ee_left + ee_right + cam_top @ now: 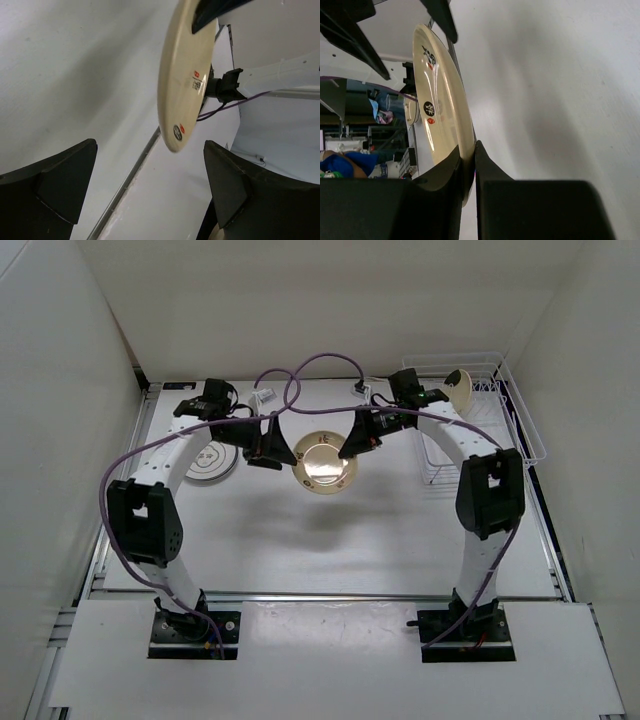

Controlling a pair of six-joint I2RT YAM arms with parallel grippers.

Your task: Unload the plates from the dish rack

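Observation:
My right gripper [350, 447] is shut on the rim of a cream plate [323, 463] with small black and red marks and holds it above the middle of the table. The right wrist view shows the plate [440, 100] edge-on, pinched between my fingers [469, 161]. My left gripper [284, 452] is open at the plate's opposite edge. In the left wrist view the plate [182, 75] hangs just beyond my spread fingers [150, 172], not touching them. A tan plate [460, 390] stands in the white wire dish rack [522, 430] at the back right. A pale plate [211, 466] lies on the table at the left.
White walls close in the table at the back and on both sides. Purple cables [300, 380] loop over the back of the table between the arms. A metal rail [330, 595] runs along the table's near edge.

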